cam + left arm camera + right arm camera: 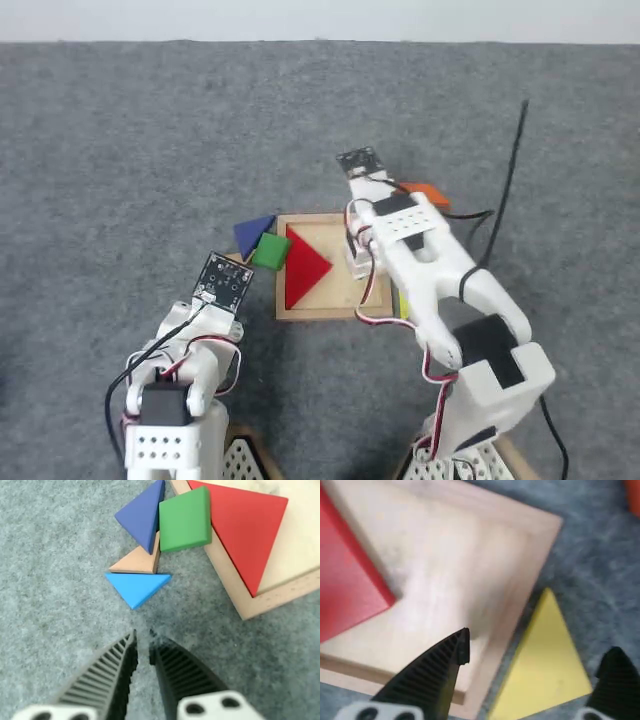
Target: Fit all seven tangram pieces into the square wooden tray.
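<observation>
Our right gripper [540, 642] sits closest to the lens with its jaws spread wide and nothing held. One finger hangs over the bare floor of the wooden tray [520, 565], and the other hangs beyond the far side of the yellow triangle [547, 665]. That triangle lies flat on the carpet [600, 580] outside the tray, with one edge running along the tray's outer wall, so we judge the coming move turns on carrying it sideways over that rim. This arm is plainly the nearer one.

Inside the tray, only the red triangle [345, 585] is seated. Our left gripper [142, 634] has its jaws all but closed on nothing, just short of the light-blue triangle [136, 586]. The tan triangle [139, 562], dark-blue triangle [142, 515] and green square [184, 519] are clustered beyond it at the tray's corner. We see an orange piece [425, 192] past the tray's far side.
</observation>
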You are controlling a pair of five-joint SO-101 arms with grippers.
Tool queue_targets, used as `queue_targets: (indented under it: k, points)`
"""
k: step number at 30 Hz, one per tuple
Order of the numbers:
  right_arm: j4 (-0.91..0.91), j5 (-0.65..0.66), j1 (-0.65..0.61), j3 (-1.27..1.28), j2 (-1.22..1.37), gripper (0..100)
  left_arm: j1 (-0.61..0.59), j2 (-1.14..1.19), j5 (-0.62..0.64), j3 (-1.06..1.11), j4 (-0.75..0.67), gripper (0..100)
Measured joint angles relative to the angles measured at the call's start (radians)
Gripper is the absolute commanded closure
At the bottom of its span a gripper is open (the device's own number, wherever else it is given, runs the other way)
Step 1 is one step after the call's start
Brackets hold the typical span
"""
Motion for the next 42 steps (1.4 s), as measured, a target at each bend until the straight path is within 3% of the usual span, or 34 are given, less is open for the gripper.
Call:
queue_targets:
  k: [10, 14, 19, 25, 32, 42]
  points:
    - [0.052, 0.270, 0.080, 0.000, -0.226, 66.6, 0.000, 0.000, 0.000, 0.000, 0.000, 96]
    - [0.107, 0.273, 0.080, 0.005, -0.230, 67.3, 0.000, 0.000, 0.000, 0.000, 0.000, 96]
    - [0.037, 0.232, 0.083, 0.126, -0.330, 77.2, 0.000, 0.000, 0.000, 0.000, 0.000, 96]
    - [-0.054, 0.230, 0.141, 0.308, -0.523, 77.5, 0.000, 0.000, 0.000, 0.000, 0.000, 96]
    - [-0.107, 0.229, 0.219, 0.451, -0.554, 77.5, 0.000, 0.000, 0.000, 0.000, 0.000, 96]
    - [-0.201, 0.193, 0.107, 0.493, -0.528, 73.1, 0.000, 0.000, 0.000, 0.000, 0.000, 96]
